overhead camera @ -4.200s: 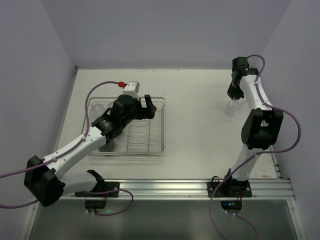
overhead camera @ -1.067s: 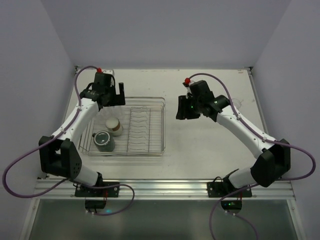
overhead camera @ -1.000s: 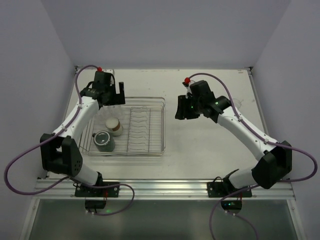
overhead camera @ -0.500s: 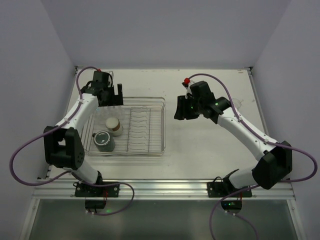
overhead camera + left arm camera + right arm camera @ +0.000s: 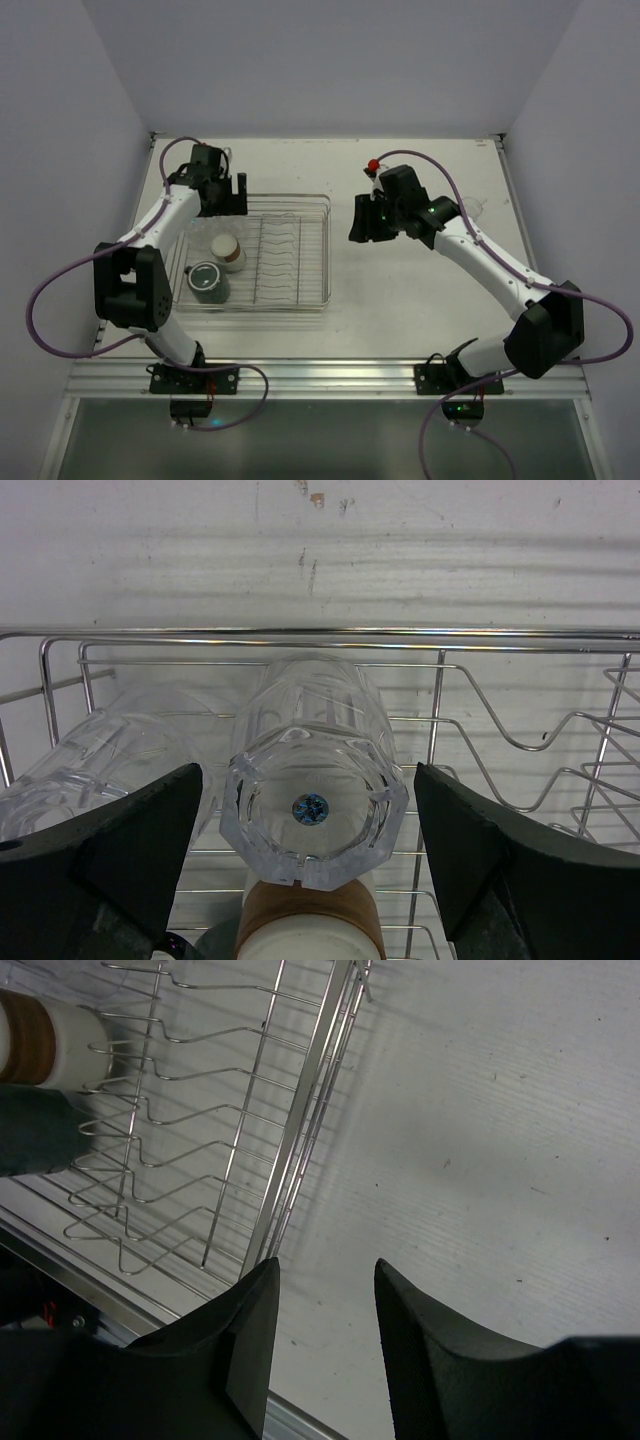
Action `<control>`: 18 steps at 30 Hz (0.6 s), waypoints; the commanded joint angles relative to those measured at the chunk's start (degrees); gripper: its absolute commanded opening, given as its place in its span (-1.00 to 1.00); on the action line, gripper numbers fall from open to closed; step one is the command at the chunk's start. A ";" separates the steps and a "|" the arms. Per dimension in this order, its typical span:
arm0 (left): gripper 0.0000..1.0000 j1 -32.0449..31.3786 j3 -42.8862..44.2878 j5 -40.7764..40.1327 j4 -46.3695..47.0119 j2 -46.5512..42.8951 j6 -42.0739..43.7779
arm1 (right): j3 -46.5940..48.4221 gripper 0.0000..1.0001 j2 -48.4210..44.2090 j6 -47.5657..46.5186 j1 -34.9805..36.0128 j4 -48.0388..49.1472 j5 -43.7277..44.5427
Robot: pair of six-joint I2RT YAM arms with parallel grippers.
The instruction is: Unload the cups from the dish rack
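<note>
The dish rack [image 5: 290,262] sits at the table's left. In it stand a cream cup with a brown band [image 5: 228,251] and a dark grey-green mug [image 5: 209,282]. My left gripper [image 5: 223,196] hangs over the rack's far left corner. In the left wrist view it [image 5: 308,790] is open, its fingers either side of an upturned clear tumbler [image 5: 315,780] without touching it. A second clear tumbler [image 5: 105,765] lies to the left. My right gripper [image 5: 364,224] is open and empty above the table just right of the rack [image 5: 300,1120].
A clear tumbler [image 5: 471,208] stands on the table at the far right. The cream cup [image 5: 45,1035] and the dark mug [image 5: 35,1125] show at the left edge of the right wrist view. Walls close in the table's far and side edges.
Since 4.2 s ago my right gripper left the far-right tumbler and came over beside the rack. My left gripper moved to the rack's far left corner; in the last second both barely shifted.
</note>
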 commanded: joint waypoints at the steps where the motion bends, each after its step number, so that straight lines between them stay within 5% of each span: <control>1: 0.80 0.61 -0.56 1.06 -0.79 -0.39 1.75 | -0.25 -0.09 -1.85 -0.75 0.05 1.56 -0.89; 13: 0.77 0.61 -0.65 2.46 -1.06 0.31 2.63 | -0.96 -0.08 -1.76 -0.66 0.05 2.26 -1.24; 18: 0.58 0.61 -0.83 2.73 -0.88 0.58 2.63 | -1.05 -0.08 -1.84 -0.57 0.05 2.26 -1.33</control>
